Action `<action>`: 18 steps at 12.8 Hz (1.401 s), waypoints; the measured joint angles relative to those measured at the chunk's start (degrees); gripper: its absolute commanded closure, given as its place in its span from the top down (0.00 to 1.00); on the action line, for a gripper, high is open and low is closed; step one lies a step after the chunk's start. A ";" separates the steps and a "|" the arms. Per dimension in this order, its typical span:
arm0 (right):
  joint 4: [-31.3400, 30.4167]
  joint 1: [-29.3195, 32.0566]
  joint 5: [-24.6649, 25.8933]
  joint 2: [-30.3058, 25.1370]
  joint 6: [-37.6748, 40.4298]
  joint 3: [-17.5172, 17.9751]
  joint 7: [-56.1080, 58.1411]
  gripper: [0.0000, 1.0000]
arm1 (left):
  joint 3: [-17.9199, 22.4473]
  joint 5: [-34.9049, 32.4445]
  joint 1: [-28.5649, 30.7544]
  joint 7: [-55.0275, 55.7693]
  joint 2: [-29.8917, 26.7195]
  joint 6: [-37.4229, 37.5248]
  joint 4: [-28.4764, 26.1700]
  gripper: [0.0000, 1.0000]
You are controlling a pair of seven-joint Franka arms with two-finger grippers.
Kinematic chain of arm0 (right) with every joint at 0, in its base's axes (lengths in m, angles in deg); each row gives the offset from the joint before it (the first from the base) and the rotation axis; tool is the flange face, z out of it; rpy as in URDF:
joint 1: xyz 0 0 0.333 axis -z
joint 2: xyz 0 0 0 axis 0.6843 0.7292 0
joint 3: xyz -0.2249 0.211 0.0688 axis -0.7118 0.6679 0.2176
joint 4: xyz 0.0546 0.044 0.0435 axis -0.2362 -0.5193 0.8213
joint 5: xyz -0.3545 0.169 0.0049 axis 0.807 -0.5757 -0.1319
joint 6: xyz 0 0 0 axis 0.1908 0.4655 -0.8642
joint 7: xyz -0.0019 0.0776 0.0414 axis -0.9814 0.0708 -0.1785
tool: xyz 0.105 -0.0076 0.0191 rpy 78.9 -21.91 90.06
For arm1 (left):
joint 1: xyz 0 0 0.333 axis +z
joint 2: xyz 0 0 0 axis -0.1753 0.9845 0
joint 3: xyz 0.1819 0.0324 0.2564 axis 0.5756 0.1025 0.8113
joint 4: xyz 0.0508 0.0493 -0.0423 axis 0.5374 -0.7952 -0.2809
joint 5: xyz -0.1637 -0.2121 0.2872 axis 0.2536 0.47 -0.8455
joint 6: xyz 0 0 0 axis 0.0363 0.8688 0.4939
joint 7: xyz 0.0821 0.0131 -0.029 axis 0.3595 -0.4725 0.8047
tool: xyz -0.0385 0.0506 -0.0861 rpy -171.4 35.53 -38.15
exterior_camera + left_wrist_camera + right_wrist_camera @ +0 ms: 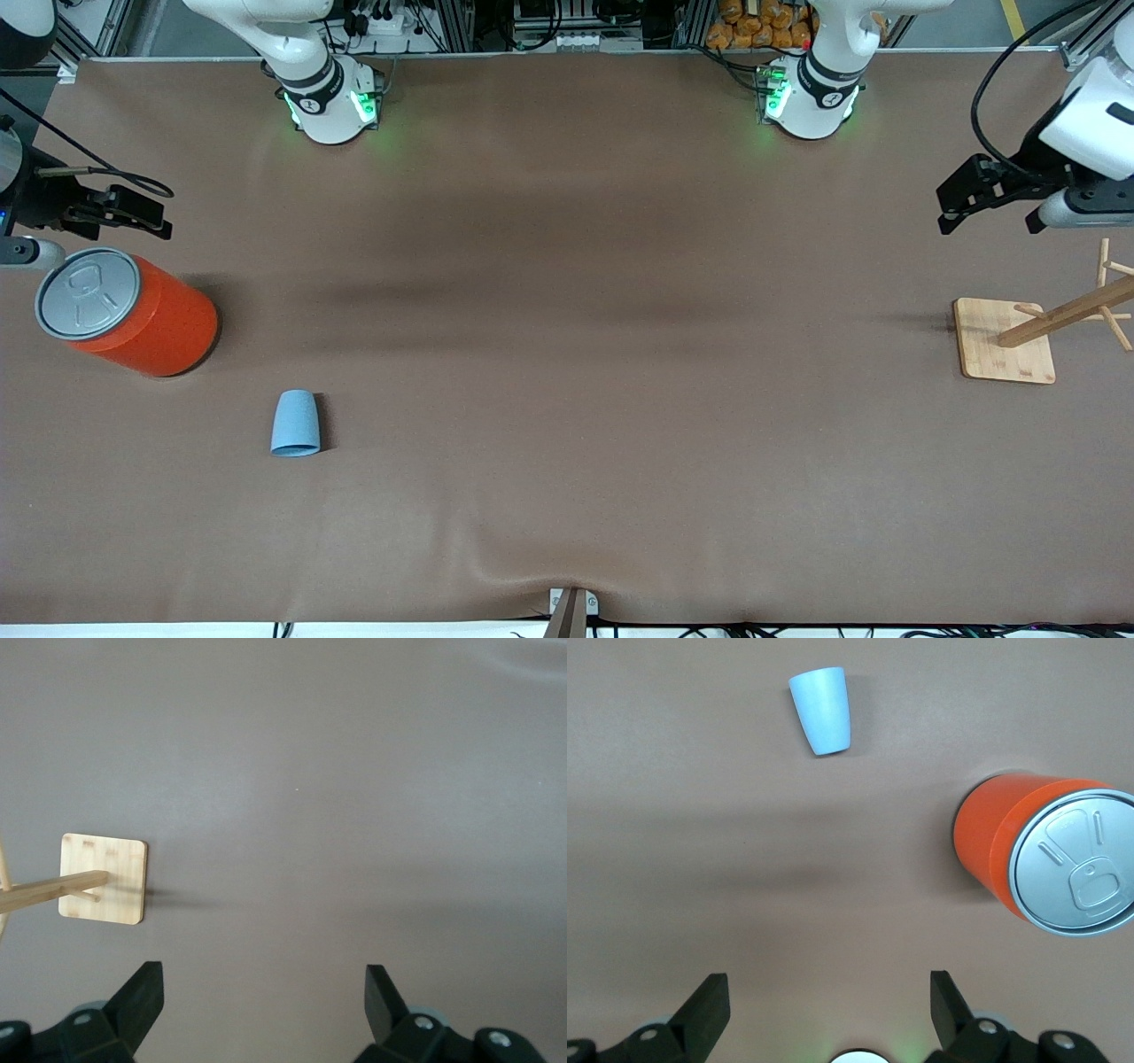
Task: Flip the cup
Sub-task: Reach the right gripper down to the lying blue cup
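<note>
The light-blue cup (295, 424) rests on the brown table toward the right arm's end, nearer the front camera than the orange can. Its wide end points toward the front camera, its narrow end toward the robots' bases, and its opening shows. The right wrist view shows the cup (820, 709) well away from my right gripper (829, 985), which is open and empty. That right gripper (151, 217) hovers at the table's edge, beside the can. My left gripper (966, 199) waits at the other end, open over bare table (264, 979).
A large orange can (151, 328) with a grey lid stands close to the right gripper, also seen as the orange can (992, 842) in the right wrist view. A wooden peg rack on a square base (992, 354) stands near the left gripper, its base (120, 859) in the left wrist view.
</note>
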 measured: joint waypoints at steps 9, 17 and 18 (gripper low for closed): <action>-2.35 0.01 0.00 0.38 -2.44 -0.08 0.04 1.00 | -0.25 0.00 0.98 0.00 0.25 2.08 0.27 1.00; -9.63 -1.48 0.04 18.28 -25.54 -0.18 0.50 1.00 | 0.00 -0.03 2.11 -2.63 0.24 5.36 0.57 1.00; -9.56 -1.31 0.04 20.84 -28.92 -0.27 1.01 1.00 | 0.09 -0.03 2.63 -2.66 0.20 5.36 0.68 1.00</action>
